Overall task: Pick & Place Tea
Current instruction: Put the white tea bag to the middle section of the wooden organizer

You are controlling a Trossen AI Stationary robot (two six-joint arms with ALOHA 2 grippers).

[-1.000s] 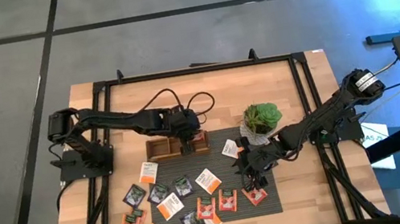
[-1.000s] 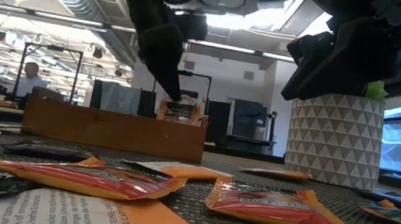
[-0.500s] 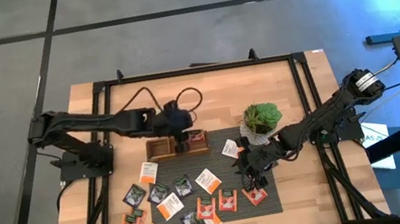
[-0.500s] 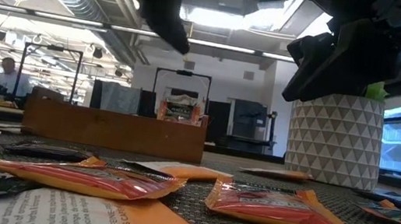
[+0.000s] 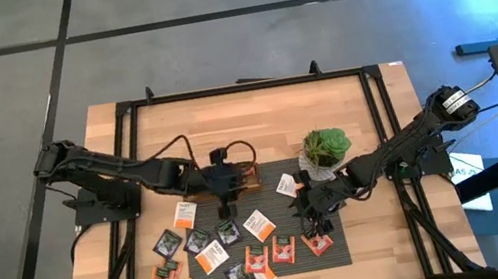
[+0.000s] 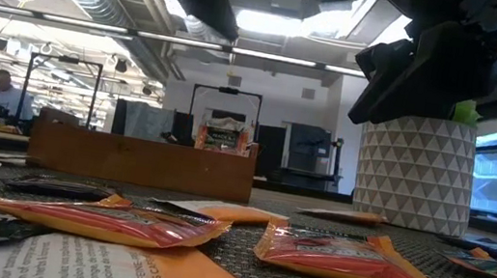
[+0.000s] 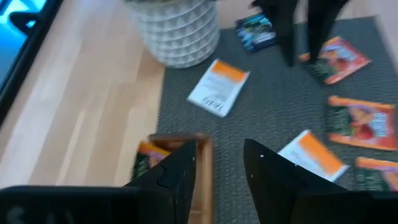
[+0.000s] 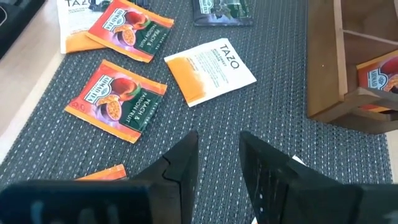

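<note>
- near the front edge of the table, lots of tea packets (image 5: 210, 257) lie flat on the dark mat (image 5: 338, 246). some are orange-red, some dark, some white with orange.
- in the low view the closest ones are two orange-red packets (image 6: 339, 257) lying side by side, with a white and orange one just in front.
- the right gripper (image 5: 310, 212) hangs low over the right side of the mat, just above the packets there. its fingers (image 8: 180, 163) are a little apart and nothing is between them.
- the left gripper (image 5: 224, 204) is a bit farther back, high above the wooden tray (image 5: 198, 186). its fingers (image 7: 180, 180) are apart and hold nothing.
- one orange-red packet (image 8: 380, 79) already stands in the end part of the tray. most of the tea is not put away yet.
- the little green plant (image 5: 325, 147) in its white pot stands behind the right gripper, beside the tray.
- what could go wrong: the packets are thin and flat, so the fingers may slide over one and not get it.
- some packets touch or overlap, so a grab could lift two, or push the others around.
- the right arm is close to the pot and could bump it.
- both arms reach for the middle, so they could hit each other.
</note>
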